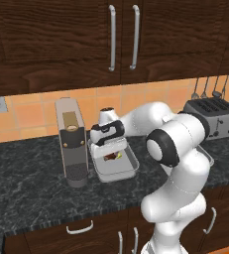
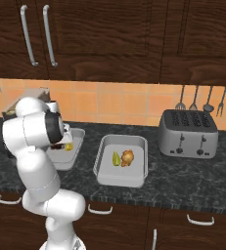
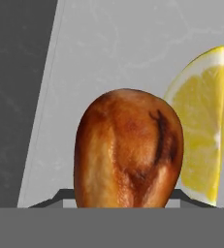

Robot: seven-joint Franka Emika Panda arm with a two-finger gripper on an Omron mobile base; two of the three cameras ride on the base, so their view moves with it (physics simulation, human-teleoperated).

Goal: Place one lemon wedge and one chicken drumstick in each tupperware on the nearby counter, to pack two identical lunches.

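Marbled counter point(image 1: 31, 198); fingers grasp browned drumstick point(image 3: 128, 150) beside lemon wedge point(image 3: 205, 131) in tupperware point(image 3: 108, 43).

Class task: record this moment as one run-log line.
pincer: over left tupperware, gripping drumstick | lemon wedge: inside | right tupperware: packed

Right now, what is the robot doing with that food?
The robot is packing two lunches on the counter. Its gripper is low over the left tupperware, with a chicken drumstick right at its fingertips and a lemon wedge lying beside it in the box. I cannot tell whether the gripper is gripping the drumstick or has let go. The right tupperware already has a lemon wedge and a drumstick inside. A toaster stands nearby.
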